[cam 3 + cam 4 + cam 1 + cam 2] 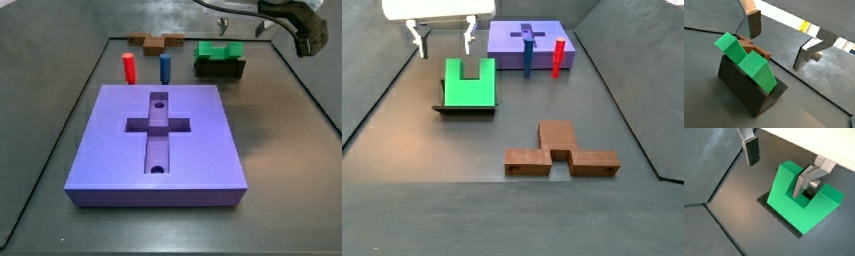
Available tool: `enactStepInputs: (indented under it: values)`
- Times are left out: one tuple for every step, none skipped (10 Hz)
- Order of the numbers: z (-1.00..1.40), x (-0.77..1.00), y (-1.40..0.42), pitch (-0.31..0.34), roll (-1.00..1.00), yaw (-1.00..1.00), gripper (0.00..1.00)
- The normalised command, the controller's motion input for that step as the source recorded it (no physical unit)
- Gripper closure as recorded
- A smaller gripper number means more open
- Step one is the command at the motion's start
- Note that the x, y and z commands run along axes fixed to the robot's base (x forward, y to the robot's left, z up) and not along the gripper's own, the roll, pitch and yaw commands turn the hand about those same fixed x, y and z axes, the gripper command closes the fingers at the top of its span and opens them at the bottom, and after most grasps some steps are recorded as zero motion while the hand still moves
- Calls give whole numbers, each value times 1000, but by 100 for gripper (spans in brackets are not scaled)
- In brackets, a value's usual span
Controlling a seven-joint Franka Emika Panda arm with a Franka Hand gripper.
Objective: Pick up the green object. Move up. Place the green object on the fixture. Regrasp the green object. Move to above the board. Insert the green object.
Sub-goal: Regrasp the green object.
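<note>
Green object [468, 83] leans tilted on the fixture [462, 109], its notch turned toward the jaws [444, 38], which hang spread wide and empty just above and behind it. In a wrist view the green object [802, 197] covers nearly all of the fixture [774, 210], one finger [809, 178] over the notch without gripping. Beyond the jaws sits the board [531, 44], its cross recess empty, with the red peg [556, 59] and blue peg [527, 57] before it on the desk [609, 120].
</note>
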Motion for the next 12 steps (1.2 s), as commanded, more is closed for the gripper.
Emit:
enactStepInputs:
  values:
    - [-117,349,-171,134,54,251,0]
    - [-249,197,-109,109,254,274,0]
    - [-309,191,-66,131,451,289,0]
    - [-366,129,-37,126,514,306,0]
    - [-314,66,-109,137,466,323,0]
    - [-254,191,-143,266,503,260,0]
    - [-246,157,-94,294,497,94,0]
    - [-306,97,-31,300,414,31,0]
    - [-283,60,0,320,377,0,0]
    - [-231,49,0,309,360,0,0]
    - [-123,97,0,320,309,-31,0]
    - [-9,37,0,280,206,-26,0]
